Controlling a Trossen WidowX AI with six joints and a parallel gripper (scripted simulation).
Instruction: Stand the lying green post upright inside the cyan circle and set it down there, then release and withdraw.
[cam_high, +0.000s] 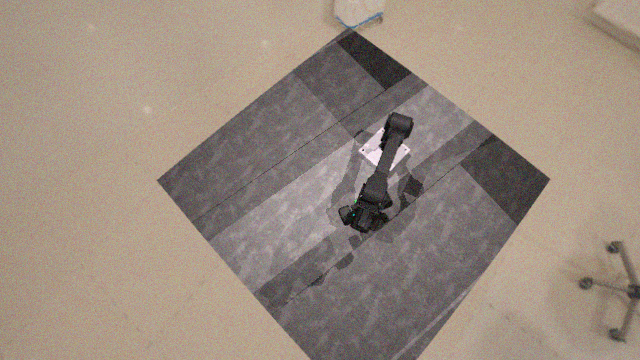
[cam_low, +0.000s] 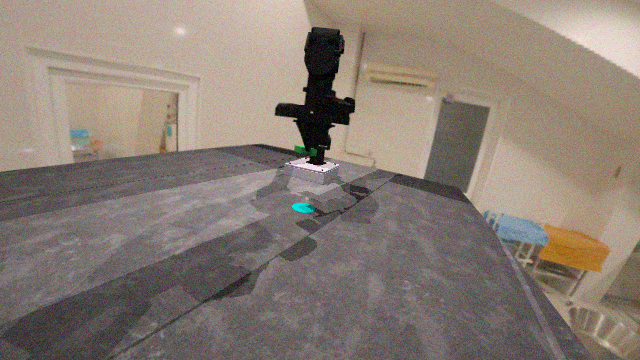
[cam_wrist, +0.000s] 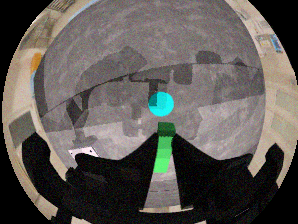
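Note:
The green post (cam_high: 356, 201) (cam_low: 302, 149) (cam_wrist: 162, 161) is off the table, between the fingers of my gripper (cam_wrist: 165, 136), which is shut on it. It looks roughly level in the exterior view, sticking out left of the fingers; its exact tilt is hard to tell. In the wrist view its dark end shows just beyond the fingertips. The flat cyan circle (cam_low: 303, 208) (cam_wrist: 162, 104) lies on the table beyond that end, with a shadow over its left part. From above, the gripper hides nearly all of the circle.
The arm's white base plate (cam_high: 372, 154) (cam_low: 300, 164) (cam_wrist: 80, 152) stands behind the circle in the exterior view. The patterned grey table (cam_high: 280, 130) (cam_low: 425, 280) (cam_wrist: 200, 30) has cast shadows around the circle. A wheeled stand (cam_high: 625, 290) is off the table's right side.

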